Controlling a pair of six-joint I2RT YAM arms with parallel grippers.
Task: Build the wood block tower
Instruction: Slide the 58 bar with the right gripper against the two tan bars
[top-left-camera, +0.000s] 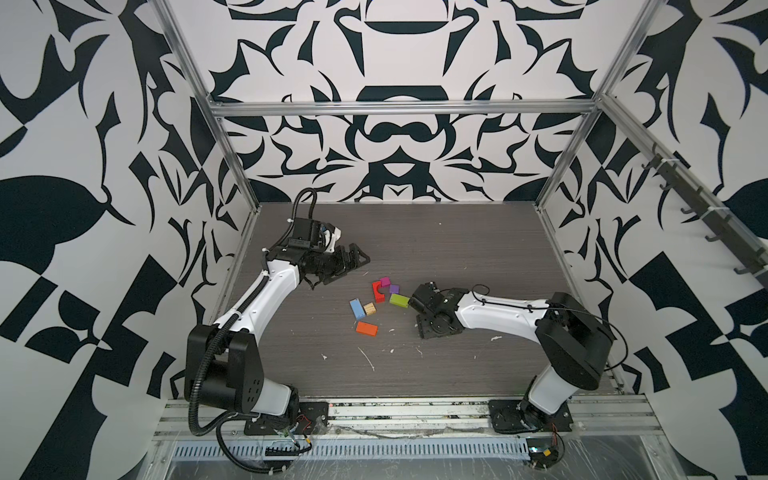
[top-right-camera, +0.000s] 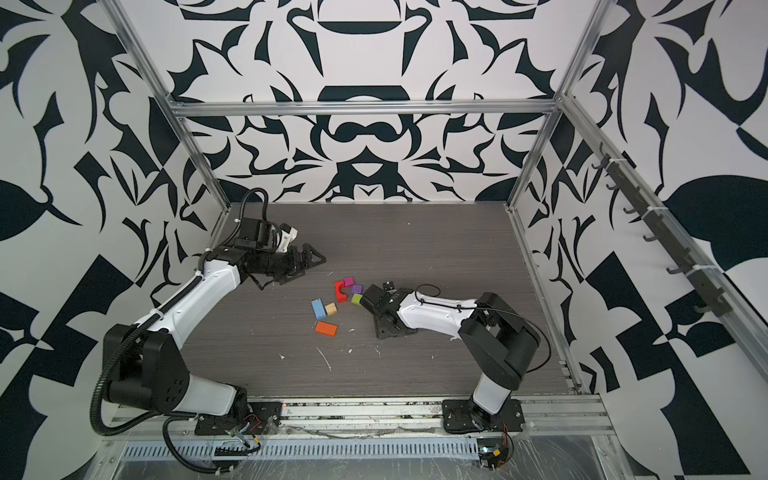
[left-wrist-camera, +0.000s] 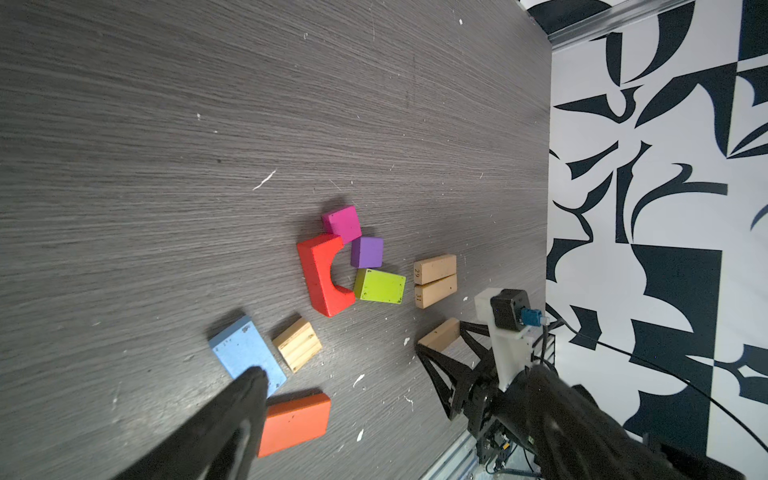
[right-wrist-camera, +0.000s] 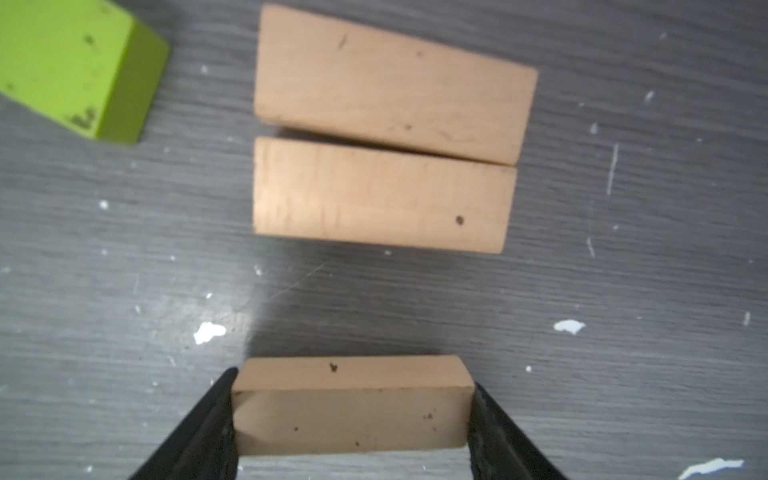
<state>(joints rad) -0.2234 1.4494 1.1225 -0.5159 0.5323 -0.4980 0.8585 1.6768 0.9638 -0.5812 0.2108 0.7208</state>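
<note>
My right gripper (right-wrist-camera: 354, 379) is shut on a plain tan plank (right-wrist-camera: 353, 419), one finger on each end, just short of two tan planks (right-wrist-camera: 386, 83) (right-wrist-camera: 382, 195) lying side by side. In both top views the right arm hides all three planks. Left of that arm lie a lime block (top-left-camera: 400, 300), purple cube (top-left-camera: 394, 289), magenta cube (top-left-camera: 385, 281), red arch (top-left-camera: 378, 291), tan cube (top-left-camera: 369, 308), blue block (top-left-camera: 357, 308) and orange block (top-left-camera: 366, 328). My left gripper (top-left-camera: 353, 264) hovers open and empty, up and left of the blocks.
The dark wood-grain table (top-left-camera: 457, 249) carries white paint flecks (top-left-camera: 368, 359). Aluminium frame posts (top-left-camera: 232, 166) and patterned walls close it in at the left, back and right. Both arm bases sit on the front rail (top-left-camera: 415, 409).
</note>
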